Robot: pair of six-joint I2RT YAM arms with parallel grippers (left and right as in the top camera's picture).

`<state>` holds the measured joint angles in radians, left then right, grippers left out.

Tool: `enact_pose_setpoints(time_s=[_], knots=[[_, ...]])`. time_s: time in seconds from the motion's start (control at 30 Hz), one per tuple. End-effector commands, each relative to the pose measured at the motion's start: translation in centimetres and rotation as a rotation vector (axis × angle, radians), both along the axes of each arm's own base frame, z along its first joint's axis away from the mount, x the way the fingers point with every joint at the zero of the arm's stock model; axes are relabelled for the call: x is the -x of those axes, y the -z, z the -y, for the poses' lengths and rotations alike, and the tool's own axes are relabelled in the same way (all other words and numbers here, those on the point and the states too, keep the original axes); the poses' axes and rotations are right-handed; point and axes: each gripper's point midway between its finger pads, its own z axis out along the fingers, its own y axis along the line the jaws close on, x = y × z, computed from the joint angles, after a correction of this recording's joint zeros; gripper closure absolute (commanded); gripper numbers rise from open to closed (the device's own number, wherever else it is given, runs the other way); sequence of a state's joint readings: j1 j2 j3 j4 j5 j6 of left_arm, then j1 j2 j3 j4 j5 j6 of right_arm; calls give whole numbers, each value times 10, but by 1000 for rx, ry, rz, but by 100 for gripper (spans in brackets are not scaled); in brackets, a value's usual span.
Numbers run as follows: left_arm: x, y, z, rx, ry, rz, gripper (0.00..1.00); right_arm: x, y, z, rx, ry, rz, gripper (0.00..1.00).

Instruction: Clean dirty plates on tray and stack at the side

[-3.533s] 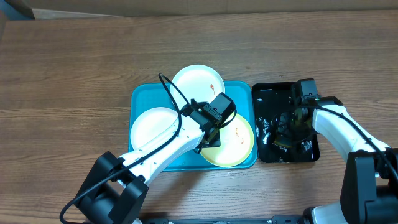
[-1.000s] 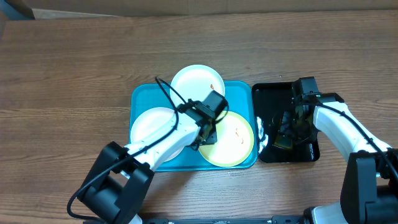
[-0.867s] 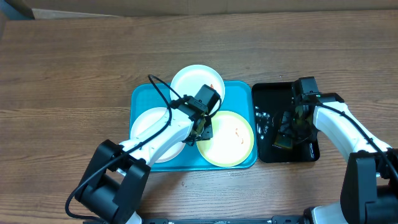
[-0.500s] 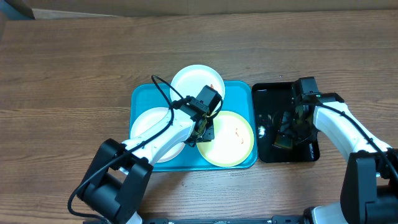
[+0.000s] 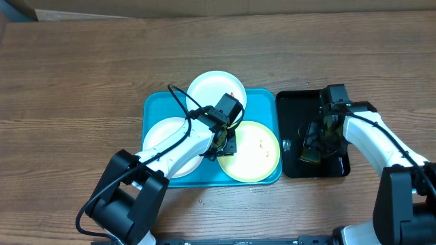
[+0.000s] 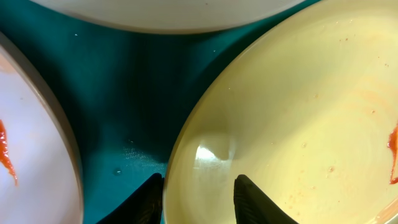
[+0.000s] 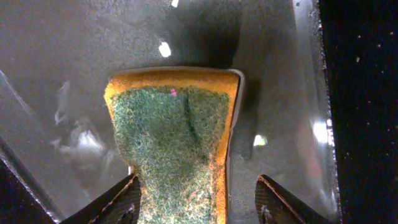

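Left gripper (image 6: 199,202): fingers spread, one tip outside and one inside the rim of the round, glossy yellow-green plate (image 6: 298,124); nothing clamped yet. Risk as you close: the rim is thin and slick, so a shallow bite may slip, or tip the plate and drag it. The outer tip stands over the bare floor of the large turquoise rectangular tray (image 6: 124,93), in the narrow channel between that plate and a round white plate (image 6: 25,155) bearing an orange-red smear (image 6: 6,155); drift sideways and you would catch the wrong rim. A second white plate (image 6: 161,9) lies just beyond, overhanging the tray's far rim in the overhead view; a shove could push it onto the brown wooden table (image 5: 82,68). All three plates lie on the tray, none stacked aside. Right gripper (image 7: 196,202): fingers apart on either side of the green-topped yellow sponge (image 7: 171,130), with a gap on one side, so released by my reading. The sponge lies in the wet, glossy black tray (image 7: 280,62); grip it off-centre and it may twist loose, or drip across the table on the way over.
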<state>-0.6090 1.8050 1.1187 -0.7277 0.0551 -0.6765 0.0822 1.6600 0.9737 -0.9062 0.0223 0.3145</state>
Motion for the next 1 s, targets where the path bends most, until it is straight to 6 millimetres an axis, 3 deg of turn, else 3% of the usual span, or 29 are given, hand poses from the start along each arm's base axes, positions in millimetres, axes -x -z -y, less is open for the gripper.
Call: enact_pose_setpoints(time_s=[0.0, 0.4, 0.57, 0.67, 0.73, 0.8, 0.9, 0.97], knots=[[5, 6, 3, 3, 24, -20, 61, -1, 2, -8, -45, -3, 5, 40], [5, 6, 3, 3, 24, -20, 59, -6, 2, -9, -44, -12, 27, 38], [5, 6, 3, 3, 24, -20, 59, -2, 10, -8, -45, -12, 27, 39], [5, 6, 3, 3, 24, -21, 59, 1, 20, -8, -46, -12, 38, 47], [5, 6, 3, 3, 24, -21, 59, 2, 22, -8, -46, -12, 38, 71], [5, 6, 3, 3, 24, -20, 62, -1, 20, -8, -46, -12, 45, 84], [5, 6, 3, 3, 24, -20, 66, -7, 15, -9, -47, -13, 59, 95], [5, 6, 3, 2, 24, -20, 72, -12, 11, -9, -49, -13, 73, 96]])
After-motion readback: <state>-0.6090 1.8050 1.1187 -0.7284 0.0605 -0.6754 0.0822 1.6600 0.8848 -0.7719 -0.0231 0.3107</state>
